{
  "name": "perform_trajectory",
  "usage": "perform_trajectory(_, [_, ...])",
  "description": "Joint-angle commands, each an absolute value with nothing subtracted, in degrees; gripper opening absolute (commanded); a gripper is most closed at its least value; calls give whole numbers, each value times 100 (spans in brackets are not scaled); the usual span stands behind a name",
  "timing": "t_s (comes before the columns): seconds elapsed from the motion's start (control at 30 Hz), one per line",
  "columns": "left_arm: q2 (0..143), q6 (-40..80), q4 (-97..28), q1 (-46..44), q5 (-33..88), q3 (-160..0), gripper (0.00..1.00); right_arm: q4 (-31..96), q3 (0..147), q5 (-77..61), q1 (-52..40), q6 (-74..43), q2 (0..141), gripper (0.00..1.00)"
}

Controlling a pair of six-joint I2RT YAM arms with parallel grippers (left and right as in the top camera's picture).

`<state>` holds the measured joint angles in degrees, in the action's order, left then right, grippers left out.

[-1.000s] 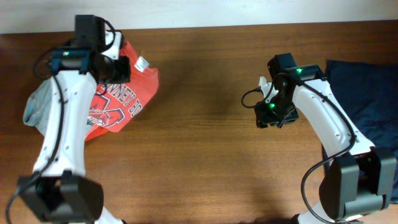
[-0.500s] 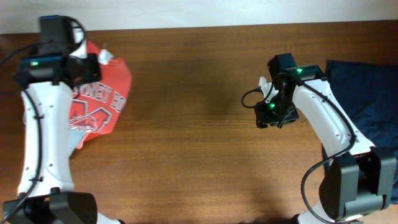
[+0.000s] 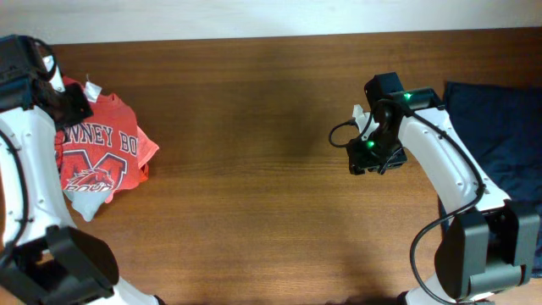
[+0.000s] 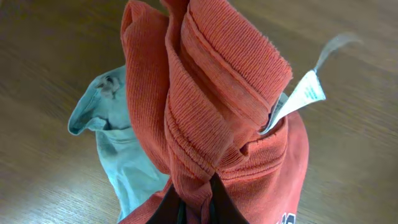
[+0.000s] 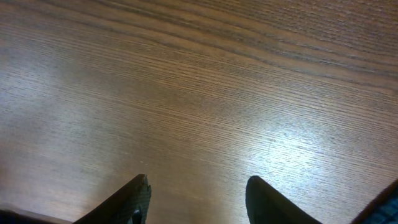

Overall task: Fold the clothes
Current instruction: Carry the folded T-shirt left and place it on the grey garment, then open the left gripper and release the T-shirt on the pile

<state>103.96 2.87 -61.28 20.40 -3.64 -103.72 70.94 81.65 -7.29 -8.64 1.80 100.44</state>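
- Your left gripper is clamped on the ribbed collar of the coral-orange T-shirt. The wrist view shows the fabric bunched into thick folds right at the fingertips.
- The T-shirt hangs crumpled from your left gripper over the far left end of the table, close to the back edge, with its printed front facing up.
- You can read part of the white block lettering from overhead: "WNEY BO". The rest is lost in the folds.
- Below the letters is a white and dark graphic, too small to make out.
- The white neck tag sticks out of the collar beside the pinched fold. No print on it is legible.
- A grey-teal piece lies under the T-shirt. It shows at the left of the orange cloth in the wrist view.
- Your right gripper stands open and empty, its two fingers apart over bare wood, well away from the T-shirt.
- A navy piece lies spread at the right end of the table, beside the right arm. No writing shows on it.
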Motion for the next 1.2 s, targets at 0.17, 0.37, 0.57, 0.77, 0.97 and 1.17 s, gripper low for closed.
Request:
perform_trajectory(0.17, [10792,346,-5896,2738,-325,-10506,0,7188,8263,-637,-851,215,9911,55])
perform_trajectory(0.37, [10993,346,-5940,2998,-322,-10503,39,7185,8263,-639,-851,215,9911,55])
perform_trajectory(0.57, [11030,388,-6007,3085,-322,-10506,95,7210,8263,-683,-856,215,9911,55])
perform_trajectory(0.77, [10881,434,-6010,3096,69,-10506,95,7203,8263,-681,-856,215,9911,55])
perform_trajectory(0.97, [10669,377,-6012,3092,1291,-10506,35,7181,8263,-681,-856,215,9911,55])
perform_trajectory(1.17, [10694,-919,-5961,3094,3277,-10503,0,7177,8263,-681,-856,215,9913,55])
